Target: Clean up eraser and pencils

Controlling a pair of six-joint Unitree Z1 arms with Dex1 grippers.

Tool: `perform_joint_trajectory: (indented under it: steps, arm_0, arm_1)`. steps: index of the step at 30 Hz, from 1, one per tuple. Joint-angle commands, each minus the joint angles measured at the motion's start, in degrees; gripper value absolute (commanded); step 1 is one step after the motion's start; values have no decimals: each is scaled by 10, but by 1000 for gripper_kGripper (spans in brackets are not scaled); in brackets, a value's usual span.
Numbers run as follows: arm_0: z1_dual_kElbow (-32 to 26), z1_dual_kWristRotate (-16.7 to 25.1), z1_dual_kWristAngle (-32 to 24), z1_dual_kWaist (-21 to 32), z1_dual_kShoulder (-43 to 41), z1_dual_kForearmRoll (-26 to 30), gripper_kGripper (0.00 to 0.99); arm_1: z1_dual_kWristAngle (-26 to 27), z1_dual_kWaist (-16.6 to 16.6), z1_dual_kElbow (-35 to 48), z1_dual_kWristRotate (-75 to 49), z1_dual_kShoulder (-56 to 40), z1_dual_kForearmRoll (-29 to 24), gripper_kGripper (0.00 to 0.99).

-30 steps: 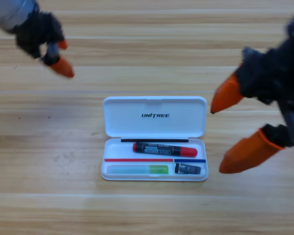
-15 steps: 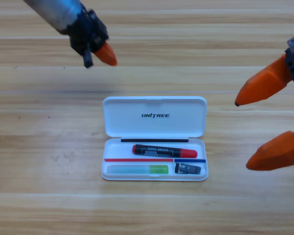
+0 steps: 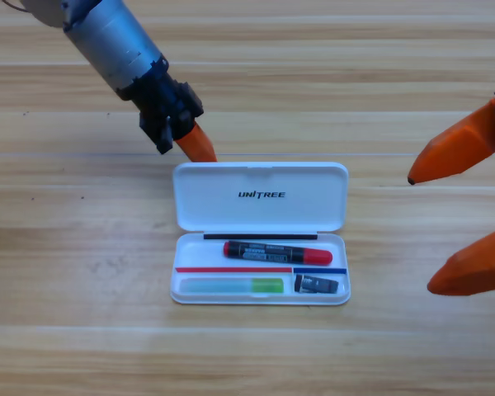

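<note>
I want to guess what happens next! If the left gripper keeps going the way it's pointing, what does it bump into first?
Probably the open lid of the white case. The left gripper points down and to the right, its tip just above the lid's top left corner. Its height above the lid cannot be judged from above.

Red-ended pencil [image 3: 277, 252] lying flat, pale green pencil [image 3: 233, 286] below it, small black eraser [image 3: 316, 285] seemingly just right of that

Bright even light, faint soft shadows, no glare, mostly sharp
</note>
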Motion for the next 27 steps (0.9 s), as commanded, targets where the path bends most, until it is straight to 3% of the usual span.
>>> perform_joint_trajectory:
  steps: [1, 10, 16, 19, 22, 27]
  arm_0:
    - [0, 3, -9, -30, -25, 27, 0]
    - [46, 0, -7, -70, -66, 36, 0]
    - [119, -7, 23, -98, -83, -21, 0]
    - [127, -12, 32, -101, -87, -29, 0]
    - [103, -17, 39, -100, -108, -12, 0]
    - [-32, -16, 52, -88, -133, 103, 0]
  arm_1:
    - [13, -17, 22, 3, 0, -7, 986]
    - [10, -17, 21, 3, -1, -7, 986]
    - [8, -17, 20, 3, 2, -7, 986]
    - [6, -17, 20, 3, 3, -7, 986]
    - [6, -17, 20, 3, 3, -7, 986]
    - [6, -17, 19, 3, 4, -7, 986]
